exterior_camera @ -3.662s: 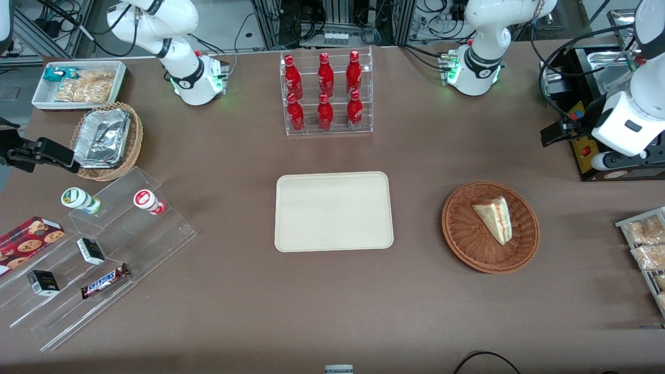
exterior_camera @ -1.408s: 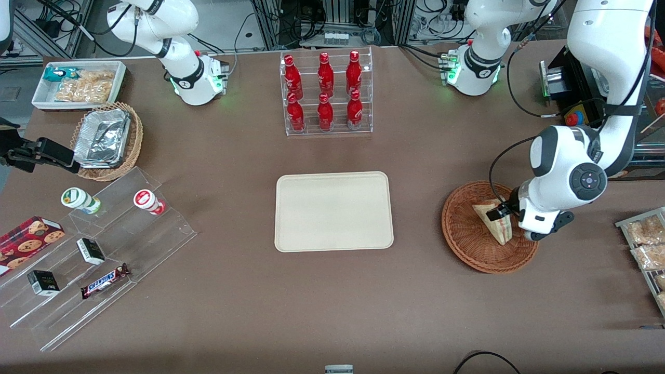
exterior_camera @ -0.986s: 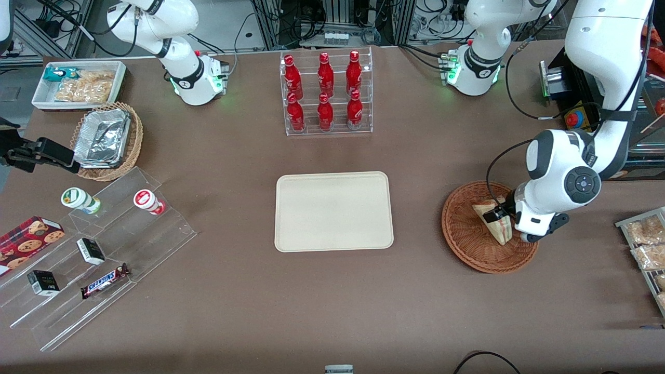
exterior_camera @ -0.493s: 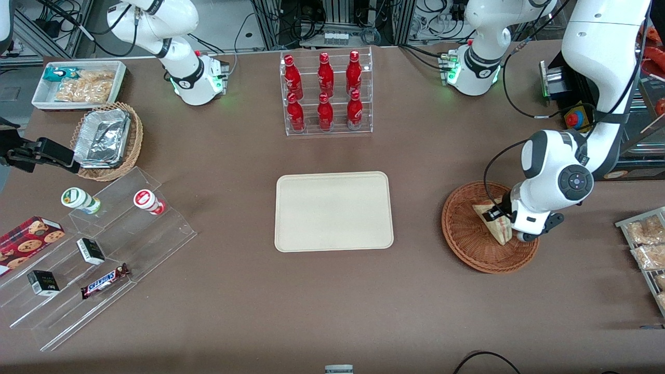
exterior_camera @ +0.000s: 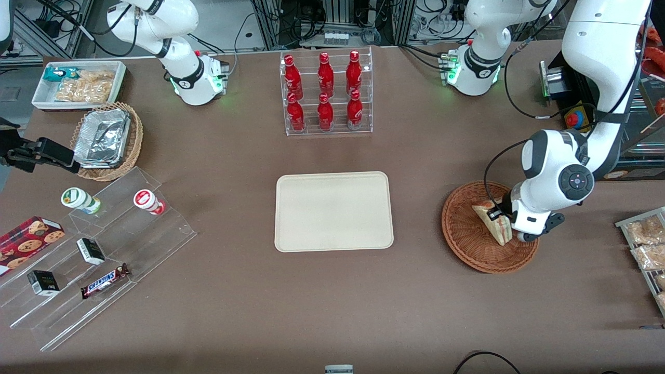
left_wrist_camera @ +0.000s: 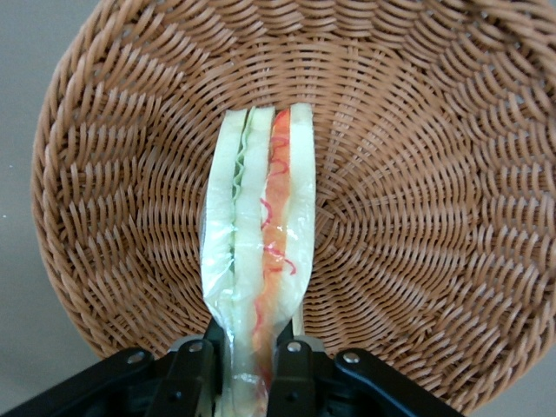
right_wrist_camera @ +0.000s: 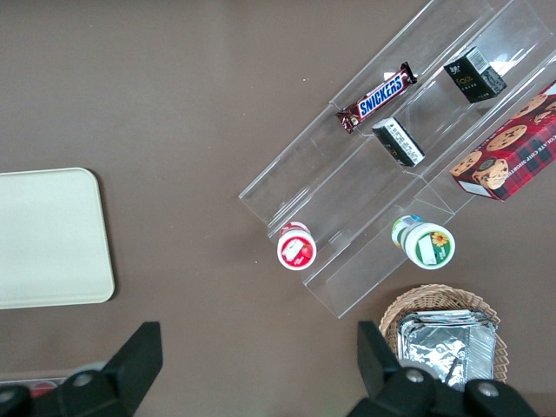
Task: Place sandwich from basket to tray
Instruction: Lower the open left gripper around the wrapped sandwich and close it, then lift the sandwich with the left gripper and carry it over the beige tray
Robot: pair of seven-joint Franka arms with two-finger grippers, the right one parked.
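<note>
The sandwich is a wrapped pale wedge with red and green filling. It lies in the reddish-brown wicker basket toward the working arm's end of the table. My left gripper is down in the basket and shut on the sandwich's wide end. In the left wrist view the black fingers squeeze the sandwich from both sides, with the basket beneath. The cream tray lies flat at the table's middle, bare; it also shows in the right wrist view.
A clear rack of red bottles stands farther from the camera than the tray. Snack bags lie at the working arm's table edge. A tan basket with foil containers and a clear stepped shelf stand toward the parked arm's end.
My left arm came in over the basket, lowered its gripper onto the sandwich and closed on it. The sandwich has stayed in the basket.
</note>
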